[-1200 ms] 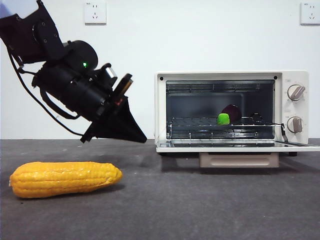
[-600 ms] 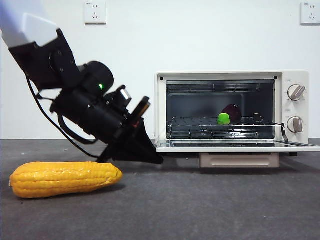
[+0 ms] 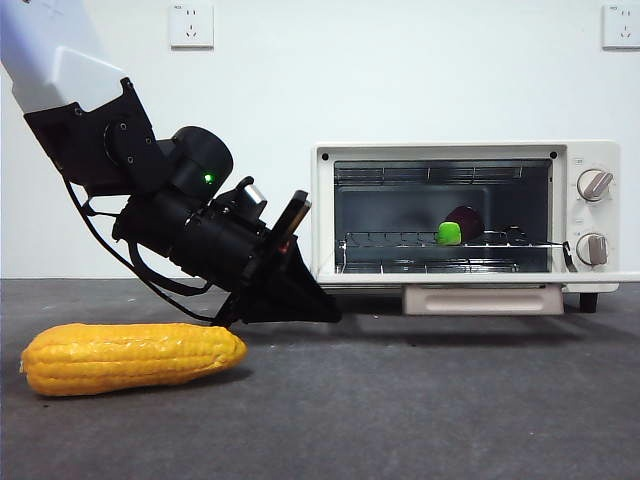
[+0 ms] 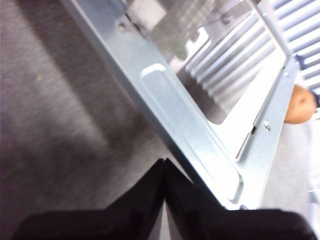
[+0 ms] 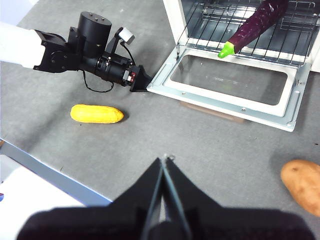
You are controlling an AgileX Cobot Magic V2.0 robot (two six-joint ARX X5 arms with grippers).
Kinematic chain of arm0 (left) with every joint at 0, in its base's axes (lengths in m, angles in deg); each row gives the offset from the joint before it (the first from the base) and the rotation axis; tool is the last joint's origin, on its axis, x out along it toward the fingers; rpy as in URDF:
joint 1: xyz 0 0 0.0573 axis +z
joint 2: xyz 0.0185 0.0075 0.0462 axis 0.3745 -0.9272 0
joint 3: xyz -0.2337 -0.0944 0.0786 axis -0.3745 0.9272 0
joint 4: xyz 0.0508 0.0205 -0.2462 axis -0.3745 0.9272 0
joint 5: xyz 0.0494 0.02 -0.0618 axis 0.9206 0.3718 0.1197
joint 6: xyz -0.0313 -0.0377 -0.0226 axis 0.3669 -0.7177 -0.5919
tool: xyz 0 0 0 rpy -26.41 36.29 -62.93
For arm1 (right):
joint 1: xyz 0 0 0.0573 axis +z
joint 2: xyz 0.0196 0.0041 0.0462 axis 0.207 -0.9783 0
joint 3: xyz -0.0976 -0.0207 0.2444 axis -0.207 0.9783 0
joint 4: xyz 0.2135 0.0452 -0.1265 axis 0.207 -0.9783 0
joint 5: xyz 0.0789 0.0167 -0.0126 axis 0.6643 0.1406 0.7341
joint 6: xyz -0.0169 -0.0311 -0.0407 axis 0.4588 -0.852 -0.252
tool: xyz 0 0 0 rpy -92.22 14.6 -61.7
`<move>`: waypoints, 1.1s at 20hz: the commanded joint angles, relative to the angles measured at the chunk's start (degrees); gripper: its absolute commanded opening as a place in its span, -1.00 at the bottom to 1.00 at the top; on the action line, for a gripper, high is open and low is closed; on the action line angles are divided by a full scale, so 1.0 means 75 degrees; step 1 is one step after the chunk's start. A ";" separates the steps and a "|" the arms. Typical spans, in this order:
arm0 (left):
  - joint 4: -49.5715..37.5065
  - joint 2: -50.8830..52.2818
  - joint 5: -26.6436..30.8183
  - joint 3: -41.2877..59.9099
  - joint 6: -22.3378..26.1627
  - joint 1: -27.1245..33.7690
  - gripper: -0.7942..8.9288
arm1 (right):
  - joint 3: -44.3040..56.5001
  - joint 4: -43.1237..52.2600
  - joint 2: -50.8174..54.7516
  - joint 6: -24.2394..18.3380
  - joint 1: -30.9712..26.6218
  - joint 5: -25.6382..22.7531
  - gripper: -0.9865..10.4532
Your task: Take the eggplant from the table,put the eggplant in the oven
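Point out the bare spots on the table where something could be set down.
Bare table lies between the corn and the open oven door, and from that door's front edge toward the potato. It is crowded at the door's corner, where the left gripper sits; the eggplant takes up only part of the oven rack.

Table [image 3: 420, 420] matt, grainy grey; oven [image 3: 440, 150] glossy cream, door frame [image 4: 200, 150] bare metal; eggplant [image 5: 255, 25] glossy.
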 commanded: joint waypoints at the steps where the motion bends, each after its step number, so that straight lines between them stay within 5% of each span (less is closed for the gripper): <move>1: -0.0458 -0.0105 -0.0309 -0.0009 -0.0297 -0.0093 -0.85 | -0.0029 0.0017 0.0015 -0.0087 0.0009 -0.0006 -0.85; 16: -0.1737 0.0571 -0.0391 -0.0152 -0.1049 0.0408 -0.85 | -0.0029 0.0017 0.0015 -0.0082 0.0009 -0.0006 -0.85; 22: -0.1970 0.0568 0.0393 -0.0670 -0.1014 0.0417 -0.85 | -0.0029 0.0017 0.0009 -0.0085 0.0009 -0.0006 -0.85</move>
